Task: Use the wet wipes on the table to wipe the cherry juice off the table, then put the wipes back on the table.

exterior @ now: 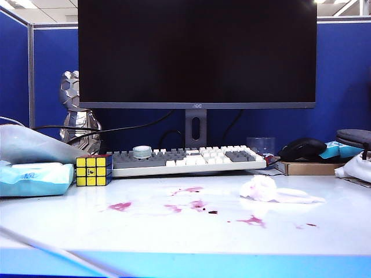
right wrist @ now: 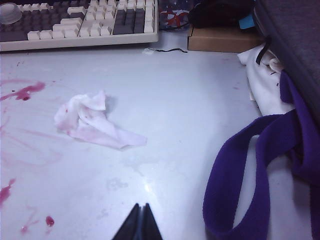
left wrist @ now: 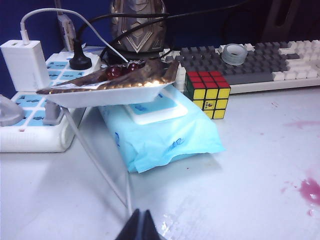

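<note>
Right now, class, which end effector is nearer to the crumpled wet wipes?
Right. The right end effector faces the wet wipes across bare table. The left end effector is over by the blue packet, and its view doesn't show them.

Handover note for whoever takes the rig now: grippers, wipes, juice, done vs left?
Left gripper: shut, empty, above the table near the blue wipe packet.
Right gripper: shut, empty, short of the wet wipes.
Wet wipes: crumpled, pink-stained, on the table in front of the keyboard, right of centre.
Cherry juice: splotches spread across the table's middle.
Done: no clear wiping.
Left: grasp wipes, wipe juice, set wipes down.
</note>
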You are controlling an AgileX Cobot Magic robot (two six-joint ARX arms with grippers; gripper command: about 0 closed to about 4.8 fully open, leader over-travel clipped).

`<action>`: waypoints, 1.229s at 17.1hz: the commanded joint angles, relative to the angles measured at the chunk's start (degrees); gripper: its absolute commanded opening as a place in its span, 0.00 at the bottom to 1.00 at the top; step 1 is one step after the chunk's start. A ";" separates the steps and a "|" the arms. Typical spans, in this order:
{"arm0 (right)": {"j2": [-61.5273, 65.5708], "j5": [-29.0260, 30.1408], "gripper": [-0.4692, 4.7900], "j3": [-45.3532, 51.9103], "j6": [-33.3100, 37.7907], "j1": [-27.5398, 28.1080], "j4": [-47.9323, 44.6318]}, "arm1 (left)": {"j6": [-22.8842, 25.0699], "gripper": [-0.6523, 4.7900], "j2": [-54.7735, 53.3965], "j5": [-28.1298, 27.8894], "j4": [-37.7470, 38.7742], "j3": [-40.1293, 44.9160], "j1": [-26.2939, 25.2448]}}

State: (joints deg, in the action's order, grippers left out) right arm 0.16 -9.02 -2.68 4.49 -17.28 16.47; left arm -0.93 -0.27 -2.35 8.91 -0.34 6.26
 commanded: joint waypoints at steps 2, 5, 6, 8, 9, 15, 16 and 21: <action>-0.02 -0.50 0.08 0.04 0.15 0.04 -0.22 | 0.09 0.13 0.17 0.02 0.85 0.04 -0.07; -0.02 -0.44 0.08 0.04 0.17 0.04 -0.09 | 0.09 0.13 0.20 0.02 0.85 0.04 -0.07; -0.02 0.00 0.08 0.04 0.17 0.04 -0.17 | 0.09 0.13 0.20 0.02 0.85 0.04 -0.07; -0.02 0.13 0.08 0.07 3.06 0.02 -0.44 | 0.09 0.13 0.20 0.02 0.85 0.04 -0.07; -0.02 0.13 0.08 0.07 6.10 0.02 -0.61 | 0.09 0.13 0.20 0.02 0.85 0.04 -0.07; 3.65 2.49 0.08 -10.45 9.01 -0.02 -3.37 | 0.09 0.13 0.17 0.02 0.85 0.04 -0.07; 7.50 2.51 0.08 -14.21 7.87 -0.02 -3.50 | 0.09 0.13 0.20 0.02 0.85 0.04 -0.07; 39.50 11.17 0.08 -37.75 -0.24 -0.02 -1.68 | 0.09 0.13 0.17 0.02 0.85 0.04 -0.07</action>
State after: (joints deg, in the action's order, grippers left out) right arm 35.81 -0.54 -37.52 5.80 -17.30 14.00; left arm -0.91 -0.27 -2.35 8.91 -0.34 6.26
